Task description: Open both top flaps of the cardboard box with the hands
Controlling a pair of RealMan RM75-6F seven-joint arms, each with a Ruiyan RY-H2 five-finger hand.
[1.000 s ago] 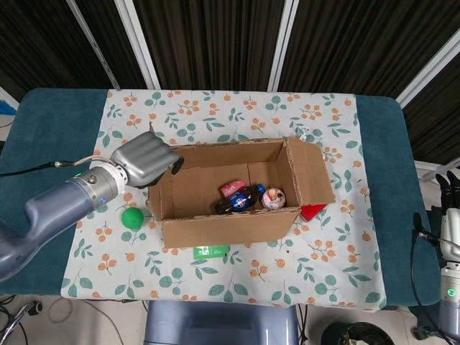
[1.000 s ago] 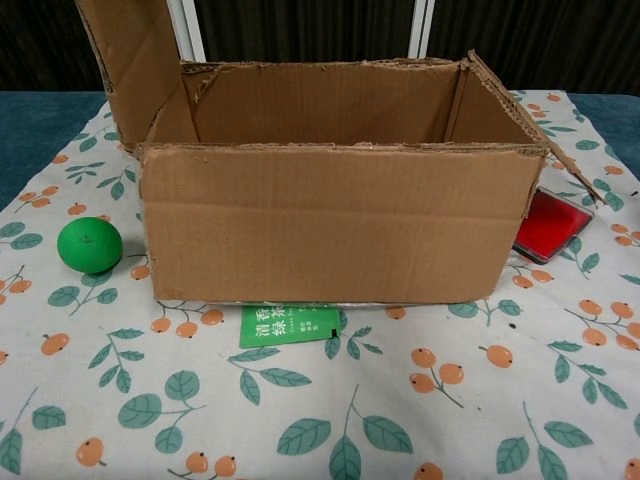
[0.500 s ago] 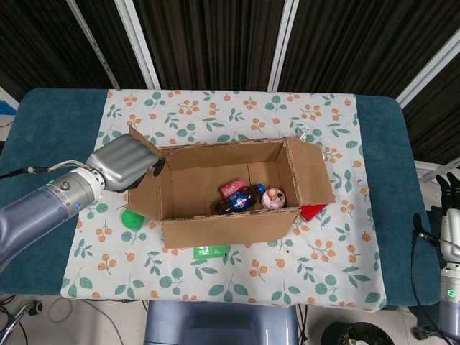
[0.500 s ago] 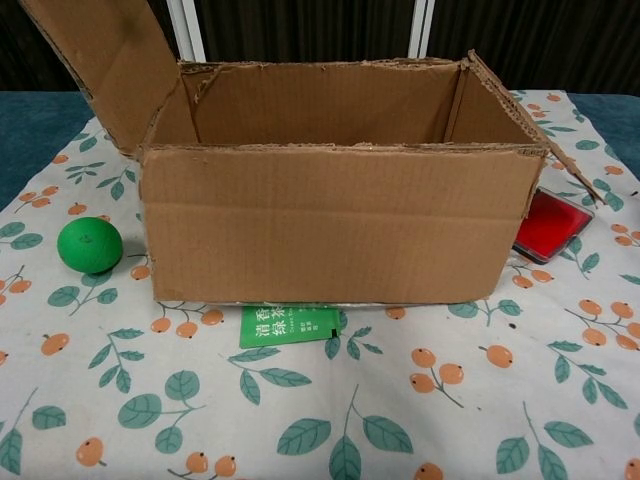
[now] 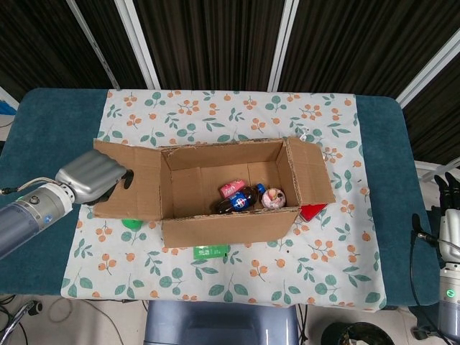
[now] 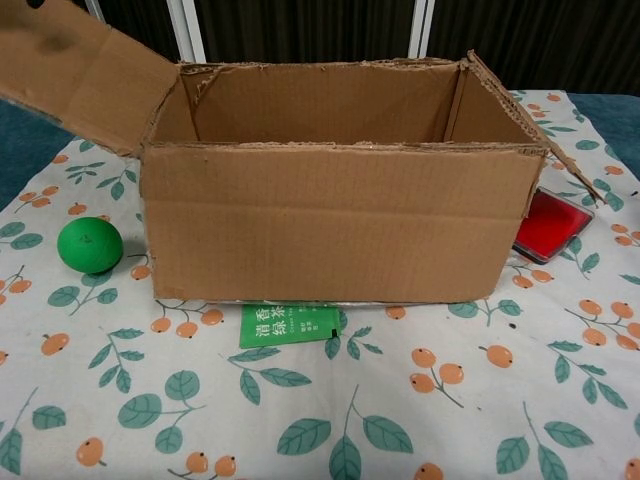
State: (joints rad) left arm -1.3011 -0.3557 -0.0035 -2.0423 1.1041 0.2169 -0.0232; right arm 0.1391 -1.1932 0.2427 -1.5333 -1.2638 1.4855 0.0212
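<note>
Well above the left side of the tabletop (image 5: 43, 129), the left hand (image 5: 90, 175) is gripping the outer edge of the box's left flap (image 5: 129, 181), its dark fingertips (image 5: 127, 177) curling over onto the flap's upper face. That flap is lying folded outward, nearly flat, partly covering a green ball (image 6: 90, 245) that is sitting on the flowered cloth (image 5: 215, 111) just beside the box. The cardboard box (image 5: 230, 190) is standing in the middle of the cloth with its top open; its right flap (image 5: 310, 172) is leaning outward as well, above a red flat case (image 6: 555, 225) lying against the box's right end. Inside the box, a dark bottle (image 5: 241, 199) and a few small packages are lying on the floor. A green packet (image 6: 290, 325) is poking out from under the front wall. Far right, the right hand (image 5: 449, 192) is hanging off the tabletop edge, holding nothing, fingers pointing up and slightly apart.
</note>
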